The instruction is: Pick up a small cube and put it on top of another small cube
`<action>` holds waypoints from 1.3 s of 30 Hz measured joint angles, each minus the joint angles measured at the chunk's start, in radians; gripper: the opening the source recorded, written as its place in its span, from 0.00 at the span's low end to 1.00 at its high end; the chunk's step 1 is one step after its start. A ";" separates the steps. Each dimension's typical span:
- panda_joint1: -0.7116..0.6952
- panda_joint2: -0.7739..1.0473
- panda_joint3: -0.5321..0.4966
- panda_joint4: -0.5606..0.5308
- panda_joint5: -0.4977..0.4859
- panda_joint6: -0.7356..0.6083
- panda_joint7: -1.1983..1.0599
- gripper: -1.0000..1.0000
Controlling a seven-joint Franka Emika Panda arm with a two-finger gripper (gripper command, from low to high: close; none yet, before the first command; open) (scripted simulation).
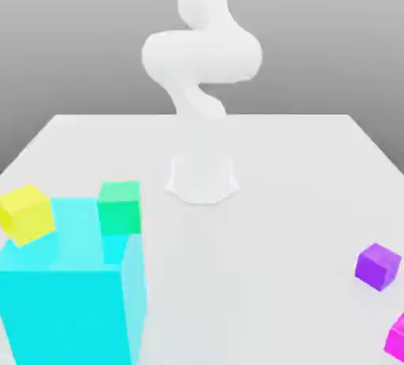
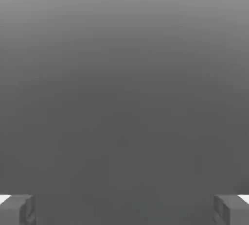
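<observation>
The gripper (image 2: 124, 209) is standing wide open and empty, while the purple cube (image 1: 377, 265) is lying low on the table (image 1: 276, 166), far below the raised arm (image 1: 201, 48), toward the exterior view's right.

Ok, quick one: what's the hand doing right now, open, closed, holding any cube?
Hand: open, fingers spread wide apart, nothing between them.
</observation>
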 joint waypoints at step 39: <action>0.697 1.090 0.045 -0.220 -0.056 0.568 -1.314 0.00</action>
